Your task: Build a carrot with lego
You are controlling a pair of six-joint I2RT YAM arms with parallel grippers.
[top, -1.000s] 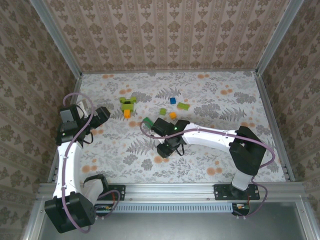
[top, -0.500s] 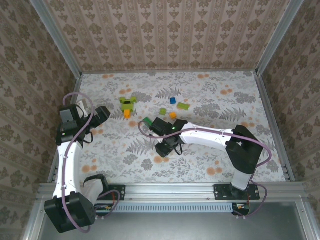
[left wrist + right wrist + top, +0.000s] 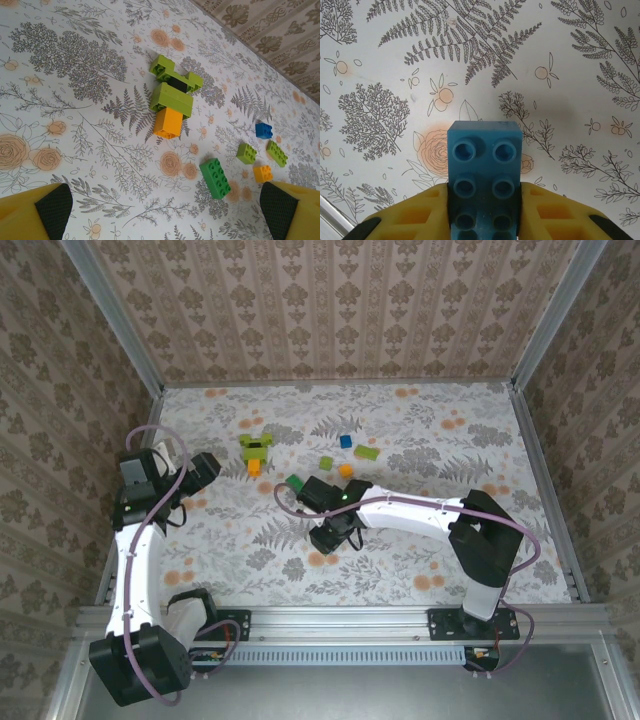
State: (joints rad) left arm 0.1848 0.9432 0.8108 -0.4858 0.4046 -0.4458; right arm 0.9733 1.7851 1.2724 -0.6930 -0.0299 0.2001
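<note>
The carrot lies left of the loose bricks, with another brick nearer in the right pincer.

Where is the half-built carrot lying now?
From the top external view, the carrot lies on the far left part of the table, with a green brick its nearest neighbour, to its right and slightly nearer.

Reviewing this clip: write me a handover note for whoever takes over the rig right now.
Left gripper: open, empty, near the table's left side.
Right gripper: shut on a blue brick, over bare table on the near side of the loose bricks.
Carrot: lime-green bricks with an orange tip, lying flat.
Loose to its right: dark green brick, small lime brick, long lime brick, small orange brick, small blue brick.
Done: carrot partly built.
Left: probably place the held brick, then handle the loose ones.
</note>
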